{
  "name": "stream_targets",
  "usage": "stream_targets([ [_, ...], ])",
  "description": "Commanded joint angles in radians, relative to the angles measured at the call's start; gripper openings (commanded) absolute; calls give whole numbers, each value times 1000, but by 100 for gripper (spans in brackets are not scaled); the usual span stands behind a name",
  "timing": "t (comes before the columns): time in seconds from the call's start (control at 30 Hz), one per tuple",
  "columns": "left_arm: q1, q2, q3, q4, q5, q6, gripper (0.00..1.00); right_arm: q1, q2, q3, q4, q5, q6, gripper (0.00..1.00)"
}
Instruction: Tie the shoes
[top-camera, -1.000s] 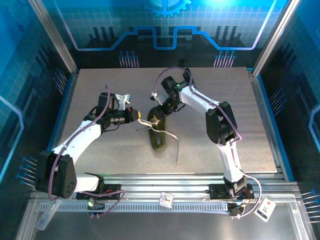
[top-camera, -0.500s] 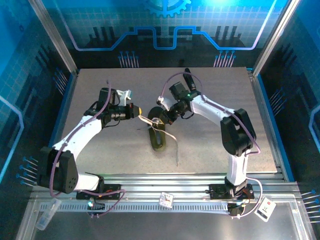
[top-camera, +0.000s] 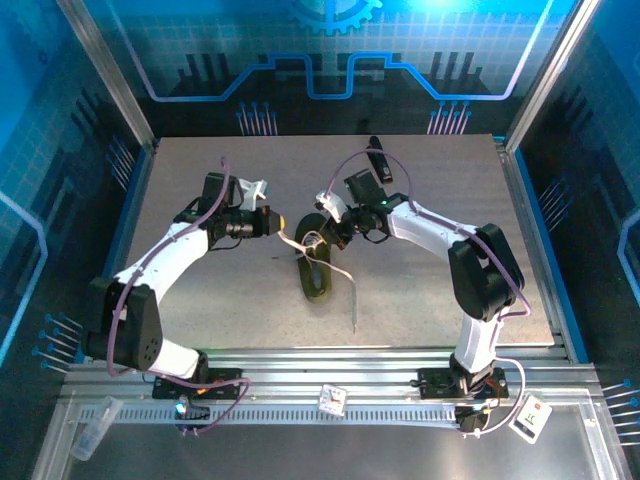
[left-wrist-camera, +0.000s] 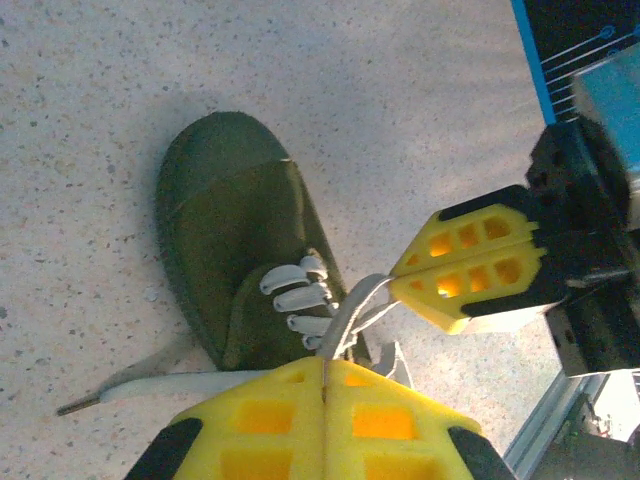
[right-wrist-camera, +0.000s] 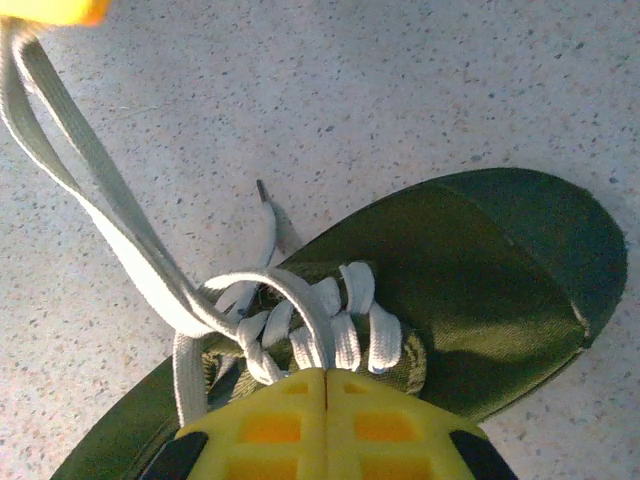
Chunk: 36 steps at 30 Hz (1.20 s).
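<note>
We log the left gripper (left-wrist-camera: 325, 378) clenched on a loop of the laces (right-wrist-camera: 340, 335), and the right gripper (right-wrist-camera: 326, 385) pinched tight on another. The shoe (top-camera: 316, 280) lies flat mid-table (top-camera: 200, 300), its laced end just beside both grippers.

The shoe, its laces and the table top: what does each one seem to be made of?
The shoe is probably woven canvas, matt olive green; a fine weave shows on the toe. The laces look like flat woven textile, perhaps cotton, whitish grey and matt; they fold softly. The table top is a hard, pale, speckled surface, perhaps laminate or a stone-like composite; I cannot tell which.
</note>
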Motion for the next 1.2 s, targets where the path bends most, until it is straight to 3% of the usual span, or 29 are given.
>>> stream_targets([
  [0.0, 28, 21, 19, -11, 32, 86, 7, -6, -3, -37, 66, 16, -57, 2],
  [0.17, 47, -7, 2, 16, 17, 195, 39, -3, -9, -48, 67, -16, -124, 3],
  [0.4, 43, -100, -29, 114, 89, 452, 49, -7, -3, -47, 58, -32, -176, 3],
  [0.5, -18, -137, -85, 170, 118, 681, 59, -9, 5, -42, 59, -32, -181, 3],
  [0.57, -103, -145, -128, 161, 37, 898, 64, -12, 11, -40, 58, -36, -181, 3],
  [0.67, -176, -108, -172, 222, -84, 1000, 65, -13, 14, -41, 60, -40, -181, 3],
  [0.93, -243, 7, -262, 398, -190, 1088, 68, -14, 5, -54, 58, -54, -184, 3],
  [1.17, -263, 68, -276, 438, -234, 1131, 70, -15, 12, -52, 57, -63, -180, 3],
])
